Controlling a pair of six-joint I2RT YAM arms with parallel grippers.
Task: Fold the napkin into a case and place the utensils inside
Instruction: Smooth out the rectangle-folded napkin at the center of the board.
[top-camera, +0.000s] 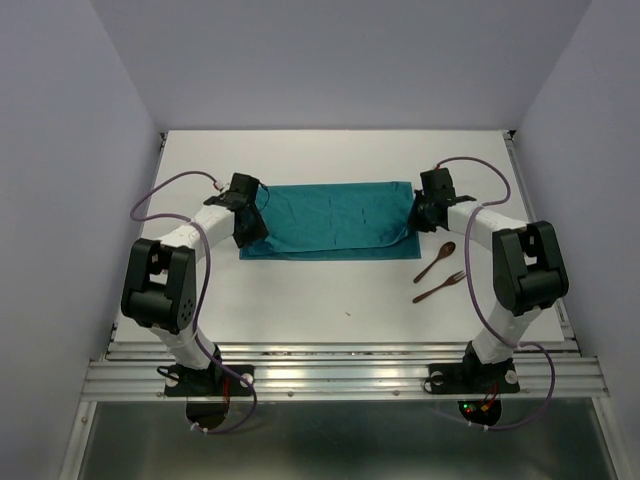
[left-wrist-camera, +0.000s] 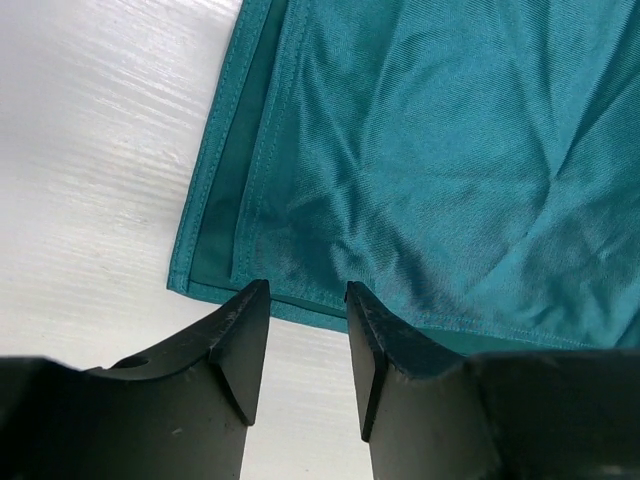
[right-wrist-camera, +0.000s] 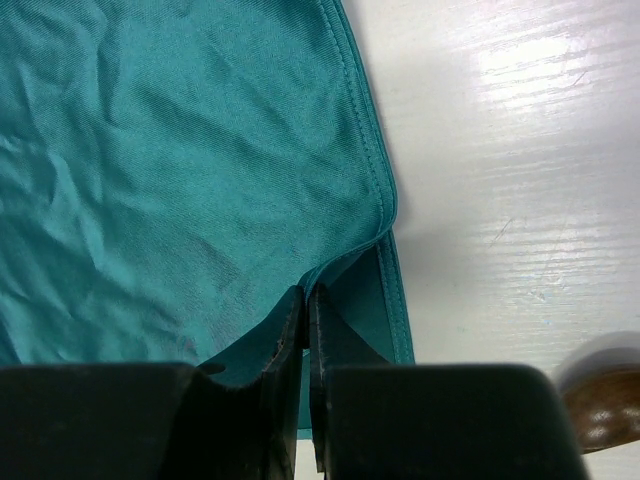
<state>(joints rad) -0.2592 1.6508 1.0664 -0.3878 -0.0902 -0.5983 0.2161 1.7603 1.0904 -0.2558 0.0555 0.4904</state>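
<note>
The white surface (top-camera: 340, 300) carries everything, and across its middle lies the napkin (top-camera: 330, 220), a wide two-layer rectangle stretched between your two claws. Your right claw (right-wrist-camera: 307, 292) is clamped on the top layer at its end of the cloth, with the hem rising into the closed tips. Your left claw (left-wrist-camera: 305, 290) stands apart and holds nothing, the doubled corner hem just ahead of its tips. For a clean fold, I'd judge you want the left tips brought onto the top layer only, matching the right claw's hold, so both ends travel together and the hems line up. Bare surface lies on the near side of the left claw. On the near side of the right claw, close by but apart from the napkin, lie the spoon (top-camera: 436, 261) and fork (top-camera: 440, 288); keep any sweep clear of them.
</note>
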